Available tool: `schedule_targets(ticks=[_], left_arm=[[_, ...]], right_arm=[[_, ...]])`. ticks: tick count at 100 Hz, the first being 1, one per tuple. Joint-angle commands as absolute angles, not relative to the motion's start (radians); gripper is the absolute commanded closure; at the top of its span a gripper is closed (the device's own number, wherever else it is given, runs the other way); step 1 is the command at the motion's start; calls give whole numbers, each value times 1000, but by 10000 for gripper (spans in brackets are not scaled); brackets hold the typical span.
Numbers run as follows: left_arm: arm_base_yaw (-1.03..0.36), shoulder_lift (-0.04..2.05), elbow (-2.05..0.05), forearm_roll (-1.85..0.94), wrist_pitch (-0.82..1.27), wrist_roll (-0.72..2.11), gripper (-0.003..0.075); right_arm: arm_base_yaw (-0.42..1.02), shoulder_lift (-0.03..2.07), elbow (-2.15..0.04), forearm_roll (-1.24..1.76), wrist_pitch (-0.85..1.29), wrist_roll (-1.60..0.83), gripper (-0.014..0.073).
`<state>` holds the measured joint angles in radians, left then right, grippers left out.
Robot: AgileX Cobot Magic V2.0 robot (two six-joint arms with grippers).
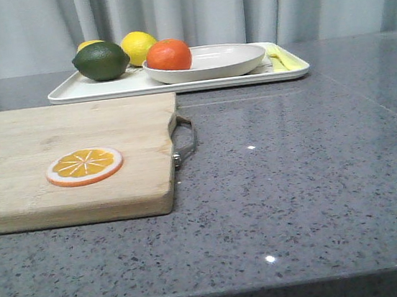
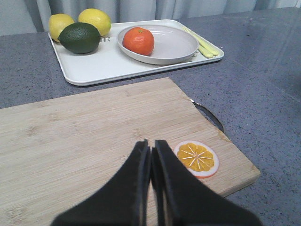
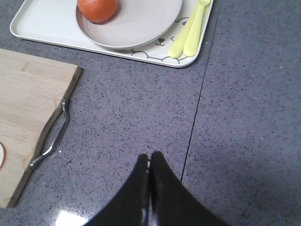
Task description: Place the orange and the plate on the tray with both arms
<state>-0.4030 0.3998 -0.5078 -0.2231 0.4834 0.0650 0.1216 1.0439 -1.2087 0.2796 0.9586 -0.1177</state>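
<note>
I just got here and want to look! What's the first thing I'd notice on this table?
Your eye would go to the bright orange sitting in the pale plate on the white tray at the far side of the table. Beside the plate sit a dark green lime and yellow lemons. Nearer, an orange slice lies on the wooden cutting board.

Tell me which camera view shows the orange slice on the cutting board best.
The left wrist view: the orange slice lies whole and seen from above on the cutting board. The front view shows it whole but flattened by the low angle; the right wrist view catches only its edge.
</note>
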Motion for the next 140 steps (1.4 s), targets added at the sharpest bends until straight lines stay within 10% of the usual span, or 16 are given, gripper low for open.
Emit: schedule_targets(ticks=[1,72,140], left_arm=[[-402,410,-533,-231,403,59,739],[-402,410,-515,-235,437,65,739],[-402,410,-515,-239,446,65,739]], right_arm=[[121,945,-1155,275,847,-154,662],[121,324,-491,276,475,-219,662],[121,288,-442,276,489,-219,662]])
